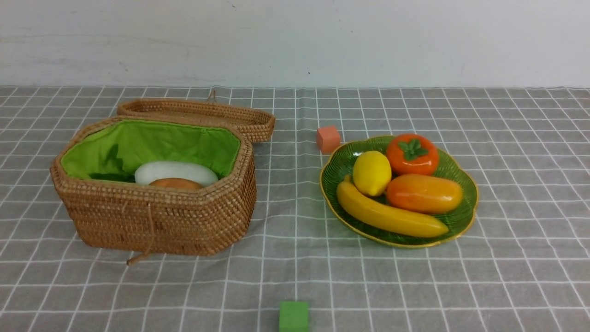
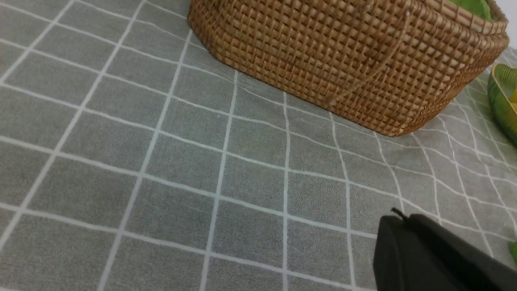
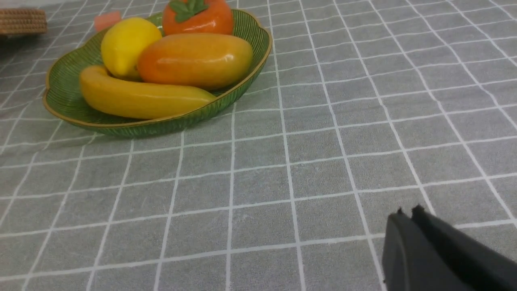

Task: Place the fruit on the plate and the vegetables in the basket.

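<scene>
The green plate holds a lemon, a banana, a mango and a persimmon. In the wicker basket lie a white radish and a brown potato; no eggplant shows. Neither arm appears in the front view. My left gripper is shut and empty over the cloth near the basket. My right gripper is shut and empty, short of the plate.
A small orange cube sits behind the plate. A small green cube lies at the near edge. The basket's lid lies open behind it. A grey checked cloth covers the table.
</scene>
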You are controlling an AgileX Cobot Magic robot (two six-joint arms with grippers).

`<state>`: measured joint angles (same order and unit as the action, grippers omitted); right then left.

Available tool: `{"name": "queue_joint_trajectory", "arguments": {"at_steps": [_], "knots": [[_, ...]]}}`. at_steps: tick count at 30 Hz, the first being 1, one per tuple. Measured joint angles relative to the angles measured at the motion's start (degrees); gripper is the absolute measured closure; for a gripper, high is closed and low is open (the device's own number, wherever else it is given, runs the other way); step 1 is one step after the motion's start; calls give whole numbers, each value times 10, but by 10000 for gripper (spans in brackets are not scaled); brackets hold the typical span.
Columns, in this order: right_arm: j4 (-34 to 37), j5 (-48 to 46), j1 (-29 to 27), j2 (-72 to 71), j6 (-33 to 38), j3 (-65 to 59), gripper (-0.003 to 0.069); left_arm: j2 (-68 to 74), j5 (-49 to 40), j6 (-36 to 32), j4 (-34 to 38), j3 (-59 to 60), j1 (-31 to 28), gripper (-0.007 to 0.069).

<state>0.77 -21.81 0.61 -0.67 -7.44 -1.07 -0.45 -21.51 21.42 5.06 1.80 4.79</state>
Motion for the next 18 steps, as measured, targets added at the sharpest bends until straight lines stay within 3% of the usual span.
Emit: {"name": "queue_joint_trajectory", "arguments": {"at_steps": [18], "knots": [[0, -1, 0, 0, 0, 0, 627, 0, 0, 9, 1, 0, 0, 638]]}}
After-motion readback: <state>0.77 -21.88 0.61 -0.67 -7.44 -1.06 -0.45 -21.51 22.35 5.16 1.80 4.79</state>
